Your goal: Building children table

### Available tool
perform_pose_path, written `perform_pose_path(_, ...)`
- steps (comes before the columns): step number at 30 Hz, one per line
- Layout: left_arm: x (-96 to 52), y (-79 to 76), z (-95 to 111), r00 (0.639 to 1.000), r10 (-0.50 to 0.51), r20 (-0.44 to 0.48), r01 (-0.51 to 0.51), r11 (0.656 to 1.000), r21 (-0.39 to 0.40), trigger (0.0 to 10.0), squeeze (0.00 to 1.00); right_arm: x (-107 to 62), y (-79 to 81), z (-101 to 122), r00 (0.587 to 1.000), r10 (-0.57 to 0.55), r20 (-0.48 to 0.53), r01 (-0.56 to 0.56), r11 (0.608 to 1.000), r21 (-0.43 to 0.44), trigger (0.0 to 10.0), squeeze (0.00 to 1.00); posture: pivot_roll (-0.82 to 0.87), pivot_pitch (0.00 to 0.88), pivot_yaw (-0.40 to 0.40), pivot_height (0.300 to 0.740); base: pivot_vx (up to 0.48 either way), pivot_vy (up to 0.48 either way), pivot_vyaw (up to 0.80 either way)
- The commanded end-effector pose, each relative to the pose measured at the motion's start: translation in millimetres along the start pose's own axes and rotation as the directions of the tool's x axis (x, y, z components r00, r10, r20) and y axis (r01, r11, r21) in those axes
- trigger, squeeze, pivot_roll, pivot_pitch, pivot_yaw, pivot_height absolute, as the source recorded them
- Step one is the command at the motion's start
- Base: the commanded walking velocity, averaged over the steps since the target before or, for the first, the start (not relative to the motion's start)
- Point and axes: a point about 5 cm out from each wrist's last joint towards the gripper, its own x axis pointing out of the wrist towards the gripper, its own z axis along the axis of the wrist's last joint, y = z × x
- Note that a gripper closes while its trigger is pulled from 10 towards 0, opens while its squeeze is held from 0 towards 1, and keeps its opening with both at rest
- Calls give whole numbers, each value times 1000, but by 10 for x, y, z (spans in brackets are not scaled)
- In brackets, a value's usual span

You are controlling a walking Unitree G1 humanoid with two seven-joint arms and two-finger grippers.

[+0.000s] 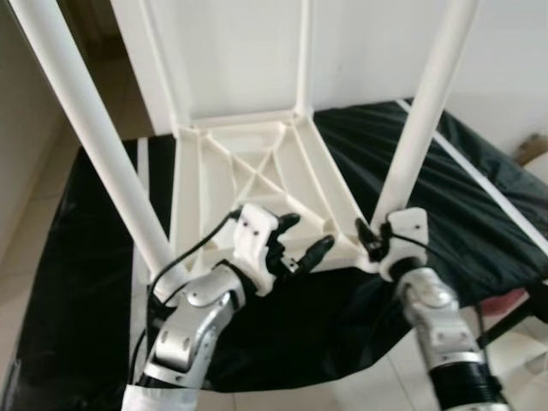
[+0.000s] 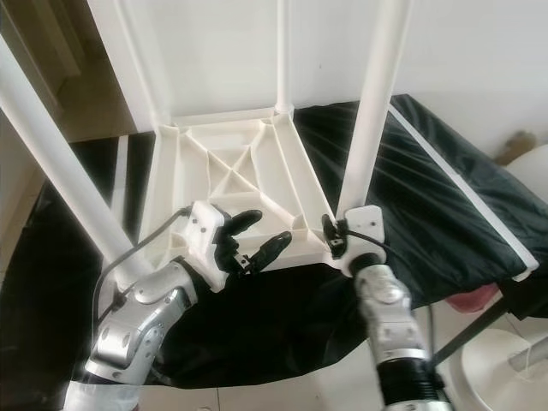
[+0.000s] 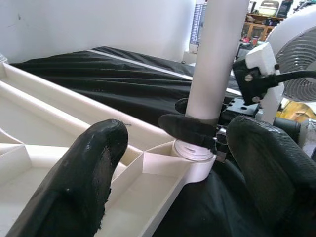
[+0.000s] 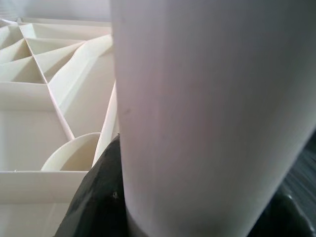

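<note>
A white plastic table top [image 1: 257,171] lies upside down on a black cloth [image 1: 86,257]. Its ribbed underside faces up. White legs stand up from its corners: a near left leg [image 1: 94,137], a near right leg [image 1: 428,111] and two far legs [image 1: 304,51]. My right gripper [image 1: 377,233] is shut around the base of the near right leg, just above its socket [image 3: 195,155]. The leg [image 4: 212,113] is pressed against a black finger [image 4: 98,197]. My left gripper [image 1: 304,235] is open over the top's near edge, left of that leg, with nothing between its fingers [image 3: 84,173].
The black cloth covers a low surface that drops off at the near edge onto pale tiled floor. A white wall stands behind the table top. A fan [image 3: 296,54] and a white round base [image 2: 505,368] are to the right, near a red object [image 2: 475,300].
</note>
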Motion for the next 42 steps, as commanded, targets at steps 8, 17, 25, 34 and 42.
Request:
perform_pose_path(8, 14, 137, 36, 997, 79, -10, -78, 996, 43, 10000, 0, -102, 197, -161, 903, -403, -150, 410, 912, 16, 10000, 0, 13, 0, 10, 740, 0, 0, 0)
perform_pose_path(17, 1, 239, 65, 993, 120, 1, -120, 991, 56, 10000, 0, -148, 236, -149, 924, -335, -182, 351, 935, 59, 10000, 0, -3, 0, 8, 740, 0, 0, 0)
perform_pose_path(25, -20, 234, 12, 993, 116, -24, -115, 993, 32, 10000, 0, -160, 314, 63, 967, -251, -36, 253, 960, 121, 10000, 1000, -12, 0, 5, 740, 0, 0, 0)
perform_pose_path(34, 23, 214, 6, 994, 105, -33, -103, 993, 60, 10000, 0, -153, 137, 91, 1000, -16, 26, 11, 984, 175, 10000, 1000, -22, 0, 5, 740, 0, 0, 0)
perform_pose_path(42, 22, 149, -24, 994, 89, -63, -83, 992, 90, 10000, 0, -202, -76, 104, 990, 128, 60, -132, 989, 64, 10000, 0, -27, 0, 11, 740, 0, 0, 0)
